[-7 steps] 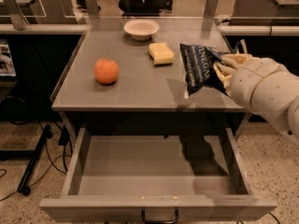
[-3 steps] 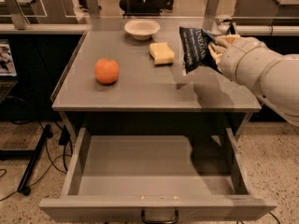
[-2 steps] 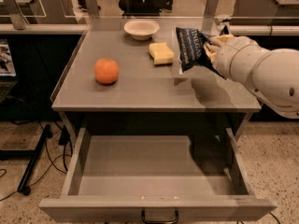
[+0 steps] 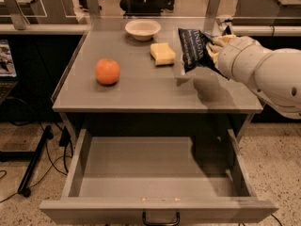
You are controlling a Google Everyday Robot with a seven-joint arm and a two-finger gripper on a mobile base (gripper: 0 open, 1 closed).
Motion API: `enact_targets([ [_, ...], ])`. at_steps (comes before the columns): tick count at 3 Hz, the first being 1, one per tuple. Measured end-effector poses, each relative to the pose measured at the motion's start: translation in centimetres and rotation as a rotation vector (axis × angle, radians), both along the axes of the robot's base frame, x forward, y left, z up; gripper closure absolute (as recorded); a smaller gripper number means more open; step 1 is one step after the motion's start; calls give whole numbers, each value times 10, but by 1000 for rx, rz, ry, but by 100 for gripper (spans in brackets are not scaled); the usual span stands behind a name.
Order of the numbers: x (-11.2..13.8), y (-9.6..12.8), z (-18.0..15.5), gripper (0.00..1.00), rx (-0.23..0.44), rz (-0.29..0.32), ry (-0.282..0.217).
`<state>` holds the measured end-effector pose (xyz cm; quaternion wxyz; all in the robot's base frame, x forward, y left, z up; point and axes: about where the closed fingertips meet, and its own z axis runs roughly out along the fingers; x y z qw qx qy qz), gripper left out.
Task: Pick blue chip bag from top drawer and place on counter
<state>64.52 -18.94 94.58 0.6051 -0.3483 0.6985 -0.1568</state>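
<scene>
The blue chip bag (image 4: pixel 193 48) hangs upright in my gripper (image 4: pixel 211 50), which is half open and opening at its right edge. The bag is above the right part of the grey counter (image 4: pixel 141 93), its lower end close to the surface. My white arm reaches in from the right. The top drawer (image 4: pixel 155 173) stands pulled out below the counter and holds nothing visible; its dark looped handle (image 4: pixel 161 219) shows at the bottom edge.
An orange fruit (image 4: pixel 107 71) sits on the left of the counter. A yellow sponge (image 4: pixel 162 53) lies just left of the bag. A white bowl (image 4: pixel 142 29) stands at the back. Cables and a stand leg lie on the floor at left.
My gripper has carried the bag from over the counter's front right edge, back and slightly left, and now has it close to the sponge.
</scene>
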Motion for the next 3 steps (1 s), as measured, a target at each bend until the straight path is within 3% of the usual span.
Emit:
enact_targets([
  [2, 0, 0, 0, 0, 0, 0, 0],
  [3, 0, 0, 0, 0, 0, 0, 0],
])
